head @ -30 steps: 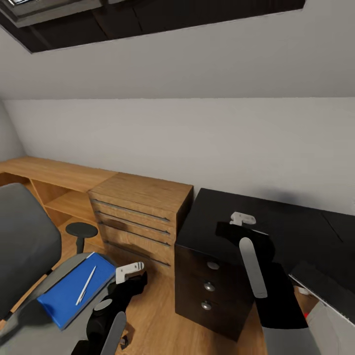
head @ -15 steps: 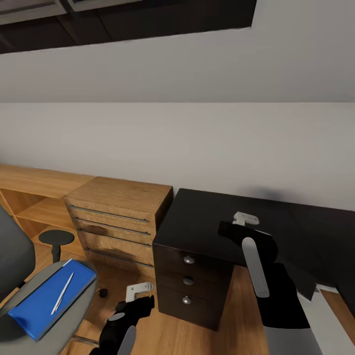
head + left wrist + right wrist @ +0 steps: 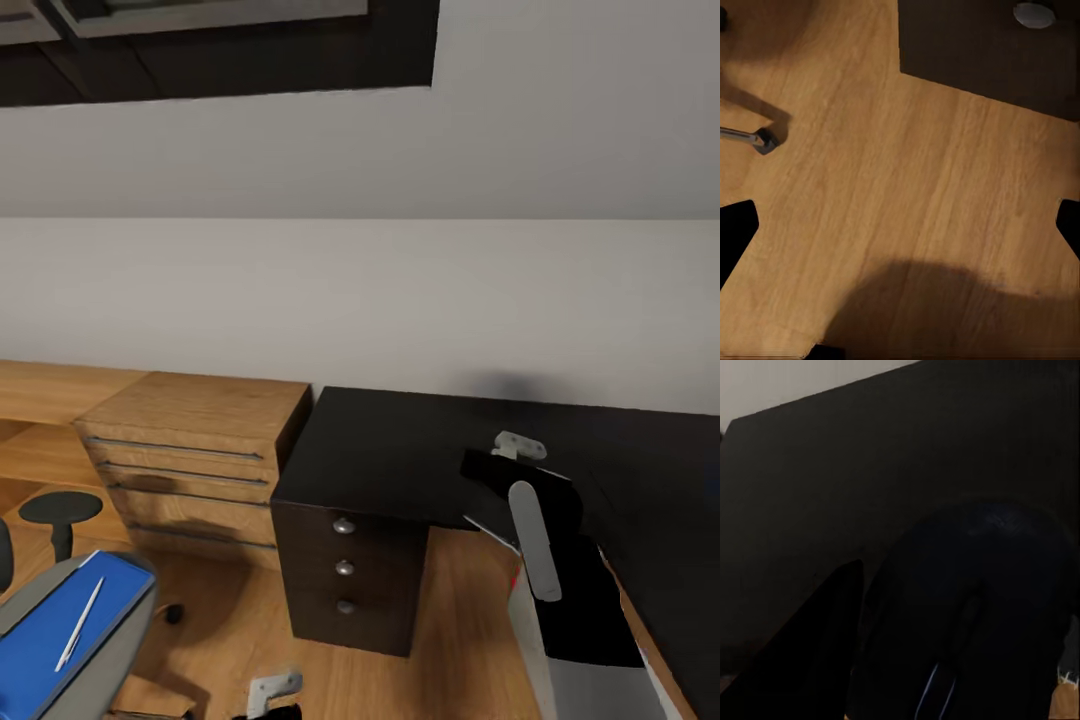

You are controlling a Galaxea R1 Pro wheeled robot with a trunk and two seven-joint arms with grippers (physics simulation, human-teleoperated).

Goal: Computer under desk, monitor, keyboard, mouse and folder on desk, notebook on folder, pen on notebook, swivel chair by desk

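Observation:
The desk [image 3: 400, 445] stands against the wall, its glossy black top over a dark drawer unit [image 3: 345, 575] with round silver knobs. My right gripper [image 3: 520, 446] hovers above the desk top, shut on the black mouse [image 3: 967, 607], which sits large and close between its fingers over the black surface [image 3: 832, 472]. At the lower left is the swivel chair's grey seat [image 3: 115, 640]. The blue folder [image 3: 45, 640] lies on it, and the white pen [image 3: 80, 623] lies on the folder. My left gripper [image 3: 272, 690] hangs low and open over the wood floor [image 3: 900, 232], with nothing between its fingertips.
A light-wood chest of drawers [image 3: 190, 450] with bar handles stands left of the desk, with a narrow gap between them. A black chair armrest [image 3: 60, 508] shows beside it. A chrome chair leg with a caster [image 3: 754, 139] lies on the floor near my left gripper. The sloped grey wall rises behind.
The camera has swung to the right, so the chair, folder and chest have slid left in the picture. My left gripper has dropped lower. My right gripper stays over the desk top.

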